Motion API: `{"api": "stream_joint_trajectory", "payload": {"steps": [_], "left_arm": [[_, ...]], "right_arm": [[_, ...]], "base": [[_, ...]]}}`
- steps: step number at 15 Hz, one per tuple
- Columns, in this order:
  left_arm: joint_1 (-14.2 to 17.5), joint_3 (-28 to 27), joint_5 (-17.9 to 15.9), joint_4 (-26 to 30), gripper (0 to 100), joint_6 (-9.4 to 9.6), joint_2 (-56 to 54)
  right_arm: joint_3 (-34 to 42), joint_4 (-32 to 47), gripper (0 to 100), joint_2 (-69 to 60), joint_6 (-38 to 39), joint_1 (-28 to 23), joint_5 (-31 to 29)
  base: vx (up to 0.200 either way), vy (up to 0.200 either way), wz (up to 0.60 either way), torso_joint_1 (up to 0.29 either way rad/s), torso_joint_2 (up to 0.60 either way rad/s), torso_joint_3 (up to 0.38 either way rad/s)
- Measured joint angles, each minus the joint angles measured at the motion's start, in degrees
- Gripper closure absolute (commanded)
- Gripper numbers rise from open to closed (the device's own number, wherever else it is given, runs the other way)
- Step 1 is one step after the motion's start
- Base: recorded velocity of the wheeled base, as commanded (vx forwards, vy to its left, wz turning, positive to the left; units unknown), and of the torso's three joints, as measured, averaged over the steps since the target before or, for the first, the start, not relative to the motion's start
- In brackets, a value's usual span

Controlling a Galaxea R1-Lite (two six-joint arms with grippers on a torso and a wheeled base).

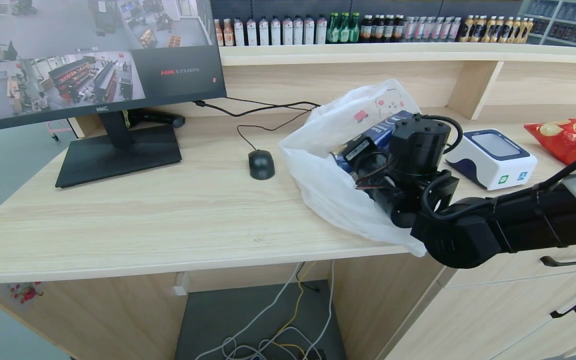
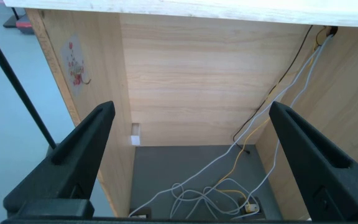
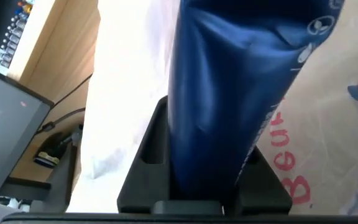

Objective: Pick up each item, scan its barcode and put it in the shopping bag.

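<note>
Right fingers (image 3: 149, 163) pinch the blue packet (image 3: 229, 81) inside the shopping bag (image 1: 328, 185), left fingers (image 2: 79, 155) splayed.

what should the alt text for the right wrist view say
The right gripper is shut on a dark blue packet and holds it in the mouth of the white shopping bag, whose plastic shows on both sides of the packet. Farther off are the wooden counter and a corner of a monitor.

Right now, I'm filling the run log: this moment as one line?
right end effector: shut on blue packet, in shopping bag mouth | left end effector: open, empty, facing under counter | chips: on counter
</note>
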Motion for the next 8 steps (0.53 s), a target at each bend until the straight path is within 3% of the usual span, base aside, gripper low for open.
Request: {"api": "stream_joint_trajectory", "payload": {"steps": [8], "left_arm": [[0.0,0.0,0.0,0.0,0,0.02,0.0]], "right_arm": [[-0.3,0.2,0,0.0,-0.1,-0.9,-0.4]], "base": [[0.0,0.0,0.0,0.0,0.0,0.0]]}}
